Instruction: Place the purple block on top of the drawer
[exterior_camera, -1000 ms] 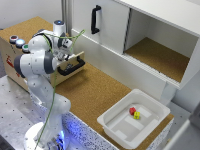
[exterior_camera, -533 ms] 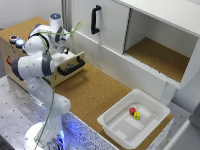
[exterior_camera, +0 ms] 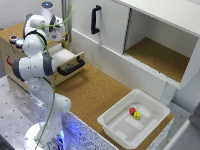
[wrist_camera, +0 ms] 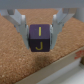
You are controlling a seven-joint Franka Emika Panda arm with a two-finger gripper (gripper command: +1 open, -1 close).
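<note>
Gripper [wrist_camera: 40,31] of mine squeezes the purple block [wrist_camera: 39,38] above the drawer [exterior_camera: 30,56]; letting go crooked could tip it off.

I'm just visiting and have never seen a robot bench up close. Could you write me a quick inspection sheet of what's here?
Surface: cork-brown tabletop, bare in the middle.
Job's things: purple block with yellow letters J and I, held just above cork; drawer unit with its drawer pulled open, black handle.
Clutter: white tray holding a small red piece and a yellow piece.
Grippers: gripper with jaws closed on the block's two sides.
Cables: green cable looping over the arm.
Surroundings: large white cabinet, one compartment open and one door with a black handle.
</note>
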